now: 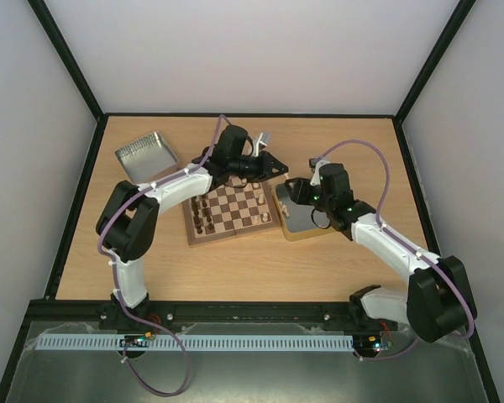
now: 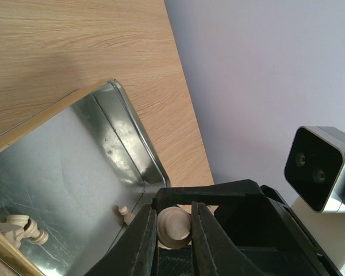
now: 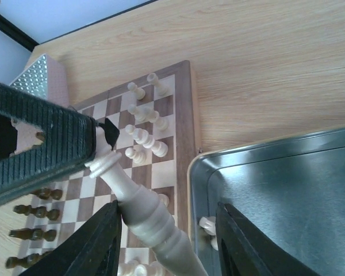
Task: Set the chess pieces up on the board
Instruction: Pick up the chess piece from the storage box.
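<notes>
Up by the far right corner of the square brown-and-cream checked wooden board [image 1: 235, 220], mid-desk, the left jaws are pinching one end of a tall cream turned-wood chess piece [image 3: 142, 210]. Right jaws are spread around its other end, with a clear gap on one side. More cream chess pieces [image 1: 260, 201] stand on the board's right side. A few loose ones [image 2: 23, 227] lie in the shiny metal tin [image 1: 301, 223] just beside that edge.

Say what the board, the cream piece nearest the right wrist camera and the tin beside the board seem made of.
Board: likely wood, satin; its checks and border show brown and cream wood tones.
Cream piece: probably turned wood, smooth and matte; plastic cannot be ruled out.
Tin: sheet metal, shiny; it reflects blurrily and has a rolled rim.
</notes>
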Robot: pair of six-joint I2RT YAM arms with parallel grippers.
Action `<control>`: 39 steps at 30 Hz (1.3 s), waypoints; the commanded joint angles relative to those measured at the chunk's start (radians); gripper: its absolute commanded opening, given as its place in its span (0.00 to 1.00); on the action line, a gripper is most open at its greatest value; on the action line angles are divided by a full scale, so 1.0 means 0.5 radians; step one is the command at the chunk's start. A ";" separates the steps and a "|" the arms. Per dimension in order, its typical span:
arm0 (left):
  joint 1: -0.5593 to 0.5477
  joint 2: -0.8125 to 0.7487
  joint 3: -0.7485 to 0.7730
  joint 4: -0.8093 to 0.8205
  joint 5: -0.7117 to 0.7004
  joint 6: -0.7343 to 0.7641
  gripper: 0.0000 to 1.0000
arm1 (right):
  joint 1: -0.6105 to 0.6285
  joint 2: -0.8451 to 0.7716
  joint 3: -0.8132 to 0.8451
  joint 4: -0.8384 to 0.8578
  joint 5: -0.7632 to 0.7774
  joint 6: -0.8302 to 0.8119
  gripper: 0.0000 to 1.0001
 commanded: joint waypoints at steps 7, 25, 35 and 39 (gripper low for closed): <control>0.019 0.027 0.177 -0.115 0.069 0.006 0.02 | -0.027 -0.130 -0.123 -0.070 0.065 -0.092 0.56; 0.086 -0.095 0.202 -0.126 0.524 -0.345 0.02 | -0.027 -0.550 -0.395 0.415 -0.370 -0.182 0.56; 0.098 -0.201 0.163 -0.003 0.626 -0.539 0.02 | -0.027 -0.684 -0.434 0.521 -0.440 -0.191 0.56; 0.099 -0.226 0.153 0.031 0.634 -0.584 0.02 | -0.027 -0.732 -0.470 0.566 -0.447 -0.149 0.46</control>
